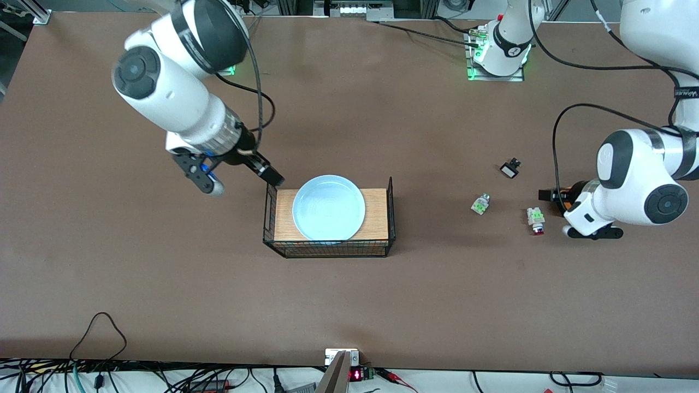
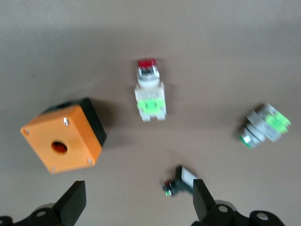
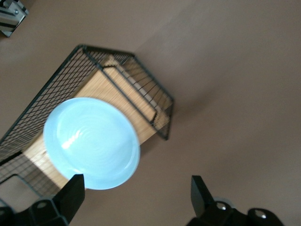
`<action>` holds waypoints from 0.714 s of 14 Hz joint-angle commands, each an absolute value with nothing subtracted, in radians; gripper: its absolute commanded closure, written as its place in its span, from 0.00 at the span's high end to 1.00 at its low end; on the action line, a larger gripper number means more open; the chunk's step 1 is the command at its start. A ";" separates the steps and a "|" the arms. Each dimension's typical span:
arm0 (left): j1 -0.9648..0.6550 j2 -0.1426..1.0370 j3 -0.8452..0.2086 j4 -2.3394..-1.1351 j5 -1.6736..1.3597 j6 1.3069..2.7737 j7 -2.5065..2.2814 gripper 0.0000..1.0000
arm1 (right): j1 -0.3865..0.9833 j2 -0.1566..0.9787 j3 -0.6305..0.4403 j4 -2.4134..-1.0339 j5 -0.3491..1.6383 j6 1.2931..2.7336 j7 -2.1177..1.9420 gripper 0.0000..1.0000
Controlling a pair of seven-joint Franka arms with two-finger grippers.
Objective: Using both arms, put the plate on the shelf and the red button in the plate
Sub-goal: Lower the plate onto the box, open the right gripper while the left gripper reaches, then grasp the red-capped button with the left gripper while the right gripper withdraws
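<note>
The pale blue plate [image 1: 329,207] lies flat on the wooden floor of a black wire basket [image 1: 390,213] at mid table; it also shows in the right wrist view [image 3: 91,143]. My right gripper [image 1: 249,186] is open and empty above the table beside the basket's end toward the right arm, and its wrist view shows the same [image 3: 136,197]. The red button [image 1: 536,221] lies on its side on the table toward the left arm's end, red cap nearest the front camera. My left gripper [image 1: 562,197] is open and empty above the table beside it, the button [image 2: 150,94] lying apart from my left gripper [image 2: 138,202].
An orange box with a black base [image 2: 61,141] stands beside the red button, partly under my left arm [image 1: 572,195]. A white-green part [image 1: 480,203] and a black-and-white part [image 1: 510,168] lie nearby on the table. The basket's wire walls [image 3: 141,80] rise around the plate.
</note>
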State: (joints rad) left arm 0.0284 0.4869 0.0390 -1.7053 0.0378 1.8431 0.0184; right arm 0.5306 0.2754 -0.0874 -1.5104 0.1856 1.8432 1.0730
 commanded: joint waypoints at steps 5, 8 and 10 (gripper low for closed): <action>0.048 0.541 0.026 -1.868 0.040 2.242 0.006 1.00 | 0.362 0.239 -0.084 -1.430 -0.003 1.657 0.535 1.00; 0.040 0.571 0.025 -1.871 0.040 2.304 0.008 1.00 | 0.249 0.236 -0.084 -1.448 -0.003 1.635 0.298 1.00; 0.040 0.595 0.025 -1.871 0.040 2.322 0.008 1.00 | 0.163 0.230 -0.084 -1.469 -0.003 1.634 0.143 1.00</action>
